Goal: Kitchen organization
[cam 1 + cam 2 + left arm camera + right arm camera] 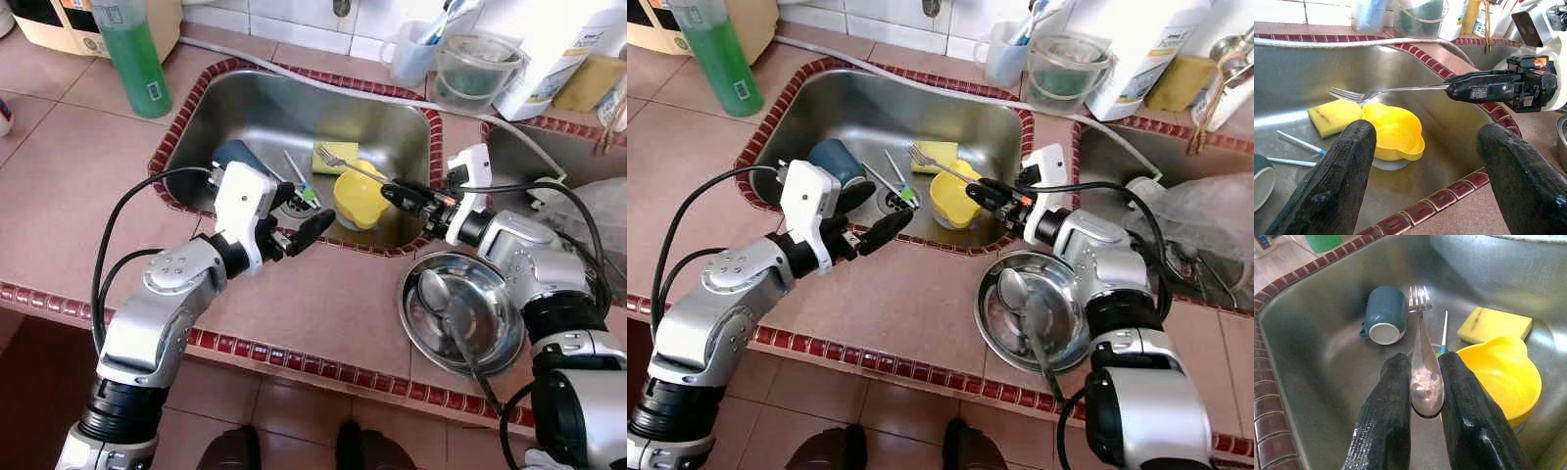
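My right gripper (400, 191) is shut on the handle of a metal fork (345, 163), holding it level above the steel sink (257, 110), tines past the yellow bowl (360, 198). The fork's handle (1425, 377) sits pinched between the two black fingers. In the sink lie a yellow sponge (331, 155), a dark teal mug (1385, 315) on its side, and thin white-blue sticks (1444, 328) near the drain. My left gripper (302, 231) hangs open over the sink's near rim, nothing between its fingers (1337, 181).
A steel bowl (487, 343) holding a spoon (443, 304) sits on the tiled counter at right. A green soap bottle (134, 49) stands at back left. Clear cups (475, 69) and a white jug stand behind the sink; a second basin lies far right.
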Tool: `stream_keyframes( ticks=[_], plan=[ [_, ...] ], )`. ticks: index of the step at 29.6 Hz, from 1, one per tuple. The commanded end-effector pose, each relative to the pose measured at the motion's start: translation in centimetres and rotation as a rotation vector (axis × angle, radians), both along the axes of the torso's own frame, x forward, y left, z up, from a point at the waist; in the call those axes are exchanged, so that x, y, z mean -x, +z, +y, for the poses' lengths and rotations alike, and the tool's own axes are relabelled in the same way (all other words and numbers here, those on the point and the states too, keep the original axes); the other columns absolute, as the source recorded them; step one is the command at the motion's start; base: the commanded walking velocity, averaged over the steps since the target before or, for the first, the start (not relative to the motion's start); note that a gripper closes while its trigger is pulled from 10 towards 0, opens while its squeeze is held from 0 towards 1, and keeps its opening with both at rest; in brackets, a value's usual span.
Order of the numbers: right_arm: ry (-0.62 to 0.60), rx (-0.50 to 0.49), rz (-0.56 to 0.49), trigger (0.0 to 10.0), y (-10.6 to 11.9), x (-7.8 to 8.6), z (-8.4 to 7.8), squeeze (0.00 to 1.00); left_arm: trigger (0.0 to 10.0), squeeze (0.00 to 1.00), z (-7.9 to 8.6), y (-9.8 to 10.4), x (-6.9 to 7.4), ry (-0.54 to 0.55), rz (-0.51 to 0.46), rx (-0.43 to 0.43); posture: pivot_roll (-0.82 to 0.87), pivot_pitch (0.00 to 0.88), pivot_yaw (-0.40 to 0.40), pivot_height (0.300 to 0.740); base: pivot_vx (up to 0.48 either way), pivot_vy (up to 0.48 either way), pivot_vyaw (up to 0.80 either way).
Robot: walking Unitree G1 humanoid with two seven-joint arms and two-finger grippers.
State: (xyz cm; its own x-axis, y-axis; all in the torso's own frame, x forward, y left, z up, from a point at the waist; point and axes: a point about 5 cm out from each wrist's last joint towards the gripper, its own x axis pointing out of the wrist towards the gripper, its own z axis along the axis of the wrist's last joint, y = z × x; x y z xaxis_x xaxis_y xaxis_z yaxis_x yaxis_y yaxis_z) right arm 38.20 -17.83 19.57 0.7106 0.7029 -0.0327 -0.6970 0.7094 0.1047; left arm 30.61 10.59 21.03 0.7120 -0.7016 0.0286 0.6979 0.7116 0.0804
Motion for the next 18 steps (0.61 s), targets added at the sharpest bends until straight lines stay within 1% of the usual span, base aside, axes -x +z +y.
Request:
stream_keyframes(
  ticks=[1,6,7,8,11,18],
  plan=[
    [-0.013,0.01,-0.004,10.0,0.22,-0.02,-0.73,0.0,10.0,0.0,-0.17,0.34,0.52,-0.034,-0.021,-0.011,0.15,0.26,-0.091,0.74,0.0,0.0,0.0],
    [-0.017,-0.002,0.0,10.0,0.36,-0.08,-0.93,0.0,10.0,0.0,0.01,0.16,0.8,-0.049,-0.015,-0.025,0.15,0.256,-0.091,0.74,0.0,0.0,0.0],
    [-0.02,-0.005,0.0,10.0,0.39,-0.13,-0.99,0.36,10.0,0.0,-0.01,0.16,0.86,-0.054,-0.014,-0.027,0.15,0.251,-0.092,0.74,0.0,0.0,0.0],
    [-0.026,-0.006,-0.005,10.0,0.4,-0.18,-1.02,1.0,10.0,0.0,-0.13,0.23,0.95,-0.064,-0.016,-0.025,0.15,0.251,-0.092,0.74,0.0,0.0,0.0],
    [-0.032,-0.015,-0.008,10.0,0.38,-0.23,-1.02,1.0,10.0,0.0,-0.36,0.33,1.1,-0.079,-0.021,-0.024,0.16,0.244,-0.093,0.74,0.0,0.0,0.0],
    [-0.032,-0.027,-0.023,10.0,0.66,-0.37,-0.81,1.0,10.0,0.0,-0.34,0.28,1.08,-0.085,-0.023,-0.032,0.16,0.233,-0.092,0.74,0.0,0.0,0.0]
  ],
)
